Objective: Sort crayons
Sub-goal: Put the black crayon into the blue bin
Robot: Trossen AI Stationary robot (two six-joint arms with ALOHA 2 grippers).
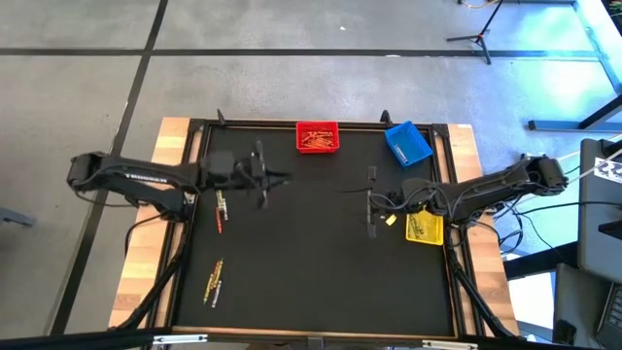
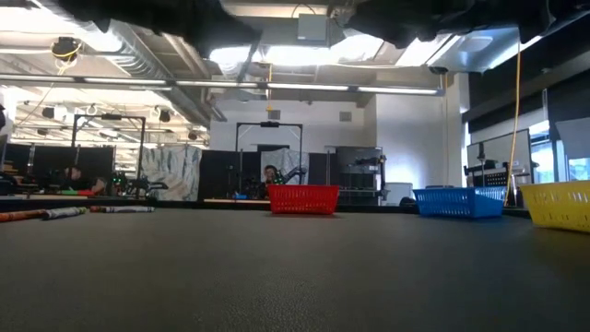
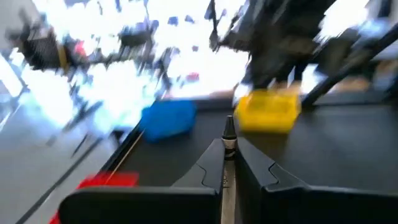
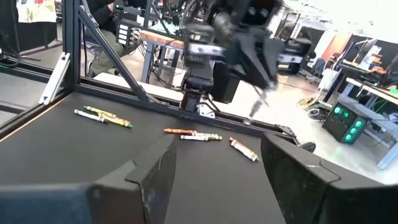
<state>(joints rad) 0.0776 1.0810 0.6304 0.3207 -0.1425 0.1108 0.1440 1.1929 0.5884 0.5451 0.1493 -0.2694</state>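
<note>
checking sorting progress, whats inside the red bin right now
In the high view the red bin at the table's far edge holds a heap of crayons, red and orange. The top layer hides any beneath, and from table height the bin's mesh wall covers them.

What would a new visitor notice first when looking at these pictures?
Three bright bins on the black mat: the red bin at the far edge, the blue bin beside it, the yellow bin on the right. The left gripper holds a crayon; loose crayons lie on the left.
</note>
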